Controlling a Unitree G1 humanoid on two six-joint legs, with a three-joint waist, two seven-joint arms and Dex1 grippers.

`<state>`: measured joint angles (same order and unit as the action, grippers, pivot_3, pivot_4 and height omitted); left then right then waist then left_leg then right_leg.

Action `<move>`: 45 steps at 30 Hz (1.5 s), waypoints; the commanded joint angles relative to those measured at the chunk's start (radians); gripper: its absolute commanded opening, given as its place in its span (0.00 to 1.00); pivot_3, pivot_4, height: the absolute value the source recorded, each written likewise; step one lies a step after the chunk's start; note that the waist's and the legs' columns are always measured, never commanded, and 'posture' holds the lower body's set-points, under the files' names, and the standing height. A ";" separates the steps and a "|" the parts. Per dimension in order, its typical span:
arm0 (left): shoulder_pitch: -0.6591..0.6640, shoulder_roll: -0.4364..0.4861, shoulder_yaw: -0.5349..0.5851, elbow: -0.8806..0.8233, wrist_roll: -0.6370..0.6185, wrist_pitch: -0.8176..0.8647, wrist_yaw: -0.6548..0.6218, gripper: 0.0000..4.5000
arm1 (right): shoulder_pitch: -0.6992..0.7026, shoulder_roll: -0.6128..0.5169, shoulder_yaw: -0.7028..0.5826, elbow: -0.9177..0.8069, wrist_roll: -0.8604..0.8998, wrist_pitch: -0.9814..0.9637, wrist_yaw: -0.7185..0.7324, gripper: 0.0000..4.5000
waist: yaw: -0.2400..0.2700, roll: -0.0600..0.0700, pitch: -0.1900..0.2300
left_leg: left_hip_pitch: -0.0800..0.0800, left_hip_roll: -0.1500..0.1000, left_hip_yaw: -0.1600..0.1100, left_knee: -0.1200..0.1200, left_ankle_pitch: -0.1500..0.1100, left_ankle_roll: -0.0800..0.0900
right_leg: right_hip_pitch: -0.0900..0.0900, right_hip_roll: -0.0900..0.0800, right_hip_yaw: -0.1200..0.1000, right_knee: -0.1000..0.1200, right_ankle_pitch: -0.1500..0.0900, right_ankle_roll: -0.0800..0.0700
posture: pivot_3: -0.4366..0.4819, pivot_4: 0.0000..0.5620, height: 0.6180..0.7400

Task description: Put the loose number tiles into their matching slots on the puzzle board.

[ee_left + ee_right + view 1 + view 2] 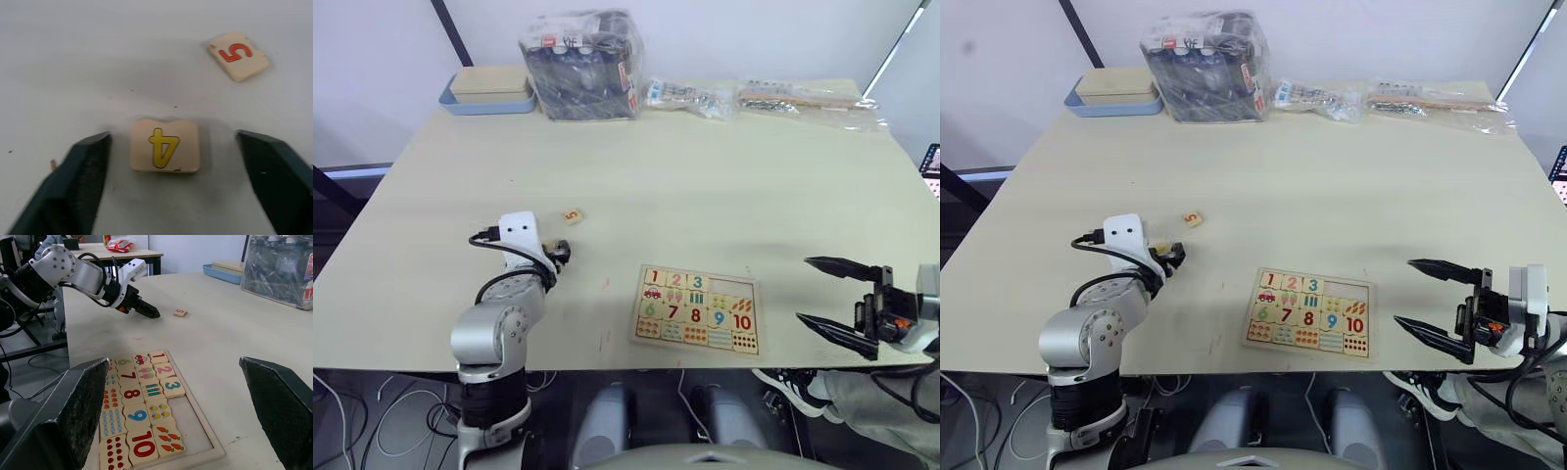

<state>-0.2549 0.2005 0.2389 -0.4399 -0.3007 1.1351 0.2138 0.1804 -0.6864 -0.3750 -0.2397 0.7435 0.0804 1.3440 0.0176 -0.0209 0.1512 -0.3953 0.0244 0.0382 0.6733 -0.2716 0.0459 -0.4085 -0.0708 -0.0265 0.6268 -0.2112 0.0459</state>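
Progress first: the puzzle board (697, 309) sits lower centre of the head view, near the table's (705, 176) front edge. Its top row shows 1, 2, 3 seated; the two slots (195, 418) to the right of the 3 are bare, so by my read 4 and 5 are what's left. Lower rows w/ 6–10 and the counting pics look filled.

The 4 tile (165, 145) lies flat on the table, centre of the left wrist view, yellow digit up, right btwn your left claw's (173, 183) fingers. The claw is spread wide, fingers either side of the tile and not touching it. You look set up for the pinch, not yet made.

The 5 tile (573, 215) sits left of centre in the head view, red digit up, just beyond the left claw and well apart from the board.

Right claw (837, 299) hangs at lower right of the head view, off the table's front corner, fingers wide apart, nothing in them.

Materials: tiles are pale wood, roughly square w/ rounded corners, thin; the 4 has a small notch on one edge. Board is same pale wood w/ a raised rim. Table top is smooth, light, matte. Claw fingers are dark, tapered wedges.

At the table's far edge, upper left: a blue tray (489, 101) w/ a beige box, and plastic-wrapped packs (582, 64) beside it.
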 commanded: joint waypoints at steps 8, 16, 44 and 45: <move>0.021 0.022 0.007 -0.060 0.019 0.003 -0.072 0.33 | 0.018 0.011 -0.026 -0.042 0.009 -0.027 -0.016 1.00 | 0.000 0.000 0.000 | 0.000 0.000 0.000 0.000 0.000 0.000 | 0.000 0.000 0.000 0.000 0.000 0.000 | 0.48 0.27 1.00; 0.120 0.312 -0.001 -0.105 -0.137 -0.148 -0.537 0.33 | 0.057 0.015 -0.031 -0.071 0.017 -0.033 -0.022 1.00 | -0.001 0.001 0.000 | 0.000 0.001 0.000 0.000 0.000 0.000 | -0.001 0.000 0.000 0.000 -0.002 -0.004 | 0.48 0.27 1.00; -0.166 0.689 -0.367 0.730 0.063 -1.288 -1.818 0.33 | 0.235 0.035 -0.047 -0.285 0.008 -0.069 -0.060 1.00 | -0.001 0.003 0.001 | -0.001 0.001 0.008 0.000 0.000 0.000 | -0.001 0.000 0.000 0.000 -0.002 -0.002 | 0.48 0.27 1.00; -0.169 0.684 -0.371 0.740 0.064 -1.300 -1.822 0.33 | 0.240 0.035 -0.049 -0.288 0.008 -0.070 -0.064 1.00 | -0.001 0.003 0.001 | -0.001 0.002 0.008 0.000 0.000 0.000 | -0.001 0.000 0.000 0.000 -0.001 -0.001 | 0.48 0.27 1.00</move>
<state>-0.4066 0.8821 -0.1300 0.2952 -0.2368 -0.1261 -1.5764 0.4143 -0.6531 -0.3923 -0.4963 0.7445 0.0305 1.2863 0.0170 -0.0179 0.1519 -0.3961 0.0262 0.0457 0.6732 -0.2715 0.0458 -0.4097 -0.0706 -0.0266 0.6263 -0.2121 0.0455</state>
